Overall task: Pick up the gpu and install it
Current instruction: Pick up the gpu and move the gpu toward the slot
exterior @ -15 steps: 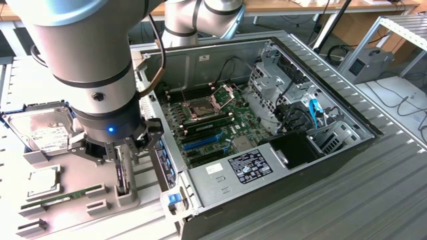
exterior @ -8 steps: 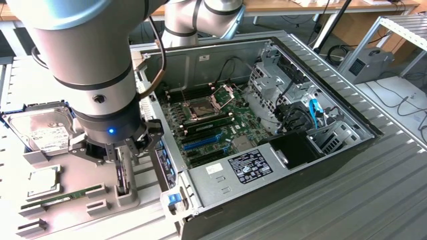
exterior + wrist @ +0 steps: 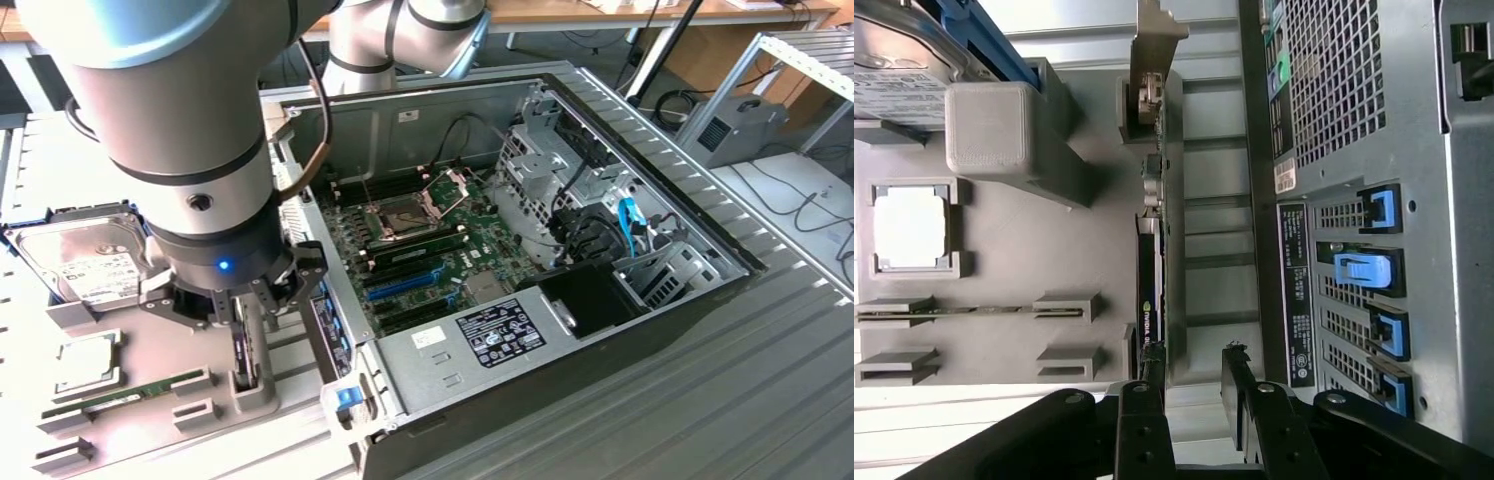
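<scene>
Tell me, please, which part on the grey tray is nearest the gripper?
The gpu, on edge directly under the open gripper; the hard drive, processor and memory stick sit farther off.

Silver-grey arm point(image 3: 174, 110), black claw point(image 3: 1192, 360), blue light point(image 3: 223, 266)

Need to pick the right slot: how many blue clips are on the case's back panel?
4 blue clips, in one row on the case: one, a paler one, one, and one nearest the gripper, which may hide more.
</scene>
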You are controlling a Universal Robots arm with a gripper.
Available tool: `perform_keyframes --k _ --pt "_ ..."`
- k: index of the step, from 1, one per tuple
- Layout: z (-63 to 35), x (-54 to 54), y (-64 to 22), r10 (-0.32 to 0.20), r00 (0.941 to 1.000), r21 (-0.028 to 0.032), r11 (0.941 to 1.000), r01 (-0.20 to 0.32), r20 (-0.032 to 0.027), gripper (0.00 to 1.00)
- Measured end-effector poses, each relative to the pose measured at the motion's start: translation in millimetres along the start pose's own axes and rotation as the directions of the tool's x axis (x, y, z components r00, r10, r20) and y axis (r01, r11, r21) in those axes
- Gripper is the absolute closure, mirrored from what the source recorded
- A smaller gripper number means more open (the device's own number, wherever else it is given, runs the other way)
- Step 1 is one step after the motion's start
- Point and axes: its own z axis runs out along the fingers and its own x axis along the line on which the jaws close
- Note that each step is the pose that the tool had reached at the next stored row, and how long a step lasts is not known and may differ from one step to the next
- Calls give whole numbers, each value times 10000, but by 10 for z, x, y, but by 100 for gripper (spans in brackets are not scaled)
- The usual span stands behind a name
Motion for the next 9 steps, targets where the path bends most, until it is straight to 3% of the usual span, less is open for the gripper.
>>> perform_keyframes --k 9 --pt "33 2 0 1 10000 0 10000 -1 0 64"
